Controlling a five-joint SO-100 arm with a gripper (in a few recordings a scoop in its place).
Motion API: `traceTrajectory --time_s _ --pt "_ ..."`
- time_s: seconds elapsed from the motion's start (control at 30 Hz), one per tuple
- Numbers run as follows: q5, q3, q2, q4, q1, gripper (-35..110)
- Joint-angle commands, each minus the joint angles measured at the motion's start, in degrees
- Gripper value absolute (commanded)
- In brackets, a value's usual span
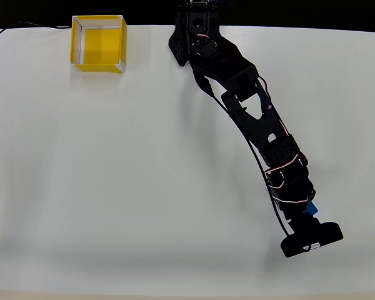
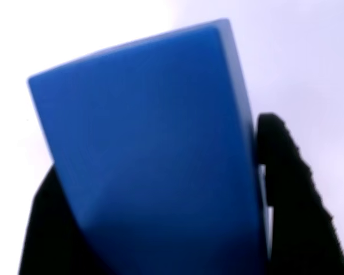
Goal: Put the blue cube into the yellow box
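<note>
The blue cube looms large in the wrist view, held between my black fingers, which press on its left and right sides. From overhead, just a blue sliver of the cube peeks out beside my gripper at the lower right of the table, under the outstretched black arm. The yellow box sits open-topped at the far left corner of the table, with nothing inside, far from the gripper.
The white table is bare between the box and the arm. My arm's base stands at the back edge, middle. A thin black cable runs off at the back left.
</note>
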Motion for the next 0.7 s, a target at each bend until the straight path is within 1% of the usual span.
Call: traceTrajectory --time_s 0.0,0.17,0.37,0.53,0.67 --pt "-2.7 -4.1 23.0 2.9 7.9 16" --pt "-5.7 1.0 33.1 5.2 21.2 16" --pt "-10.3 11.9 42.3 4.6 40.0 15" --pt "-11.7 20.0 47.0 2.4 53.3 15" --pt "-11.9 21.4 47.8 4.4 62.1 15"
